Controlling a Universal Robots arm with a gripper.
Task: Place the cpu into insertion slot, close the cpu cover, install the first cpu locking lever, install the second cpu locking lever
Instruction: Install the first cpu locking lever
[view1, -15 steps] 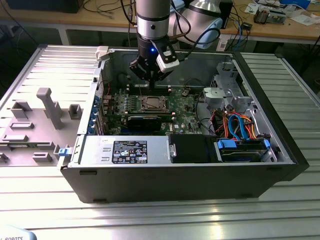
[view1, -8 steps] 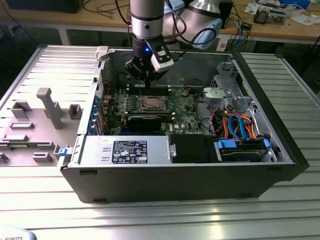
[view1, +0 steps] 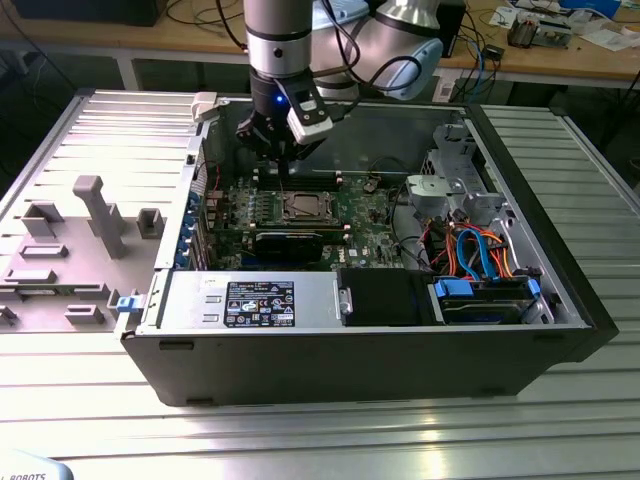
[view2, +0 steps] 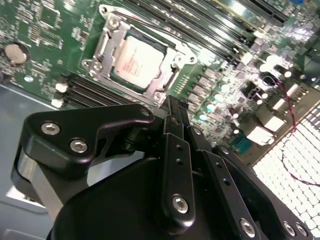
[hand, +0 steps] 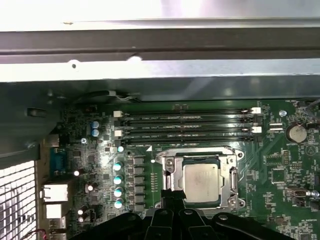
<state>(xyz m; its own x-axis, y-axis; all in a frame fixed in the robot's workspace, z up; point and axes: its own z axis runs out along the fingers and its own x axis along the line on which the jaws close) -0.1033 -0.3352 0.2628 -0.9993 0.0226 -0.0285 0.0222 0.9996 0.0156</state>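
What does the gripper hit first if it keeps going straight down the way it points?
Probably the cpu cover edge nearest the gripper, or the green motherboard just beside it; depth is unclear.

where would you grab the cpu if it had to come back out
By its two opposite edges, from straight above. The cpu lies flat in the slot with the cover framing it, so probably the cover must lift first.

Ribbed metal table, open computer case on it, grey fixture plate alongside
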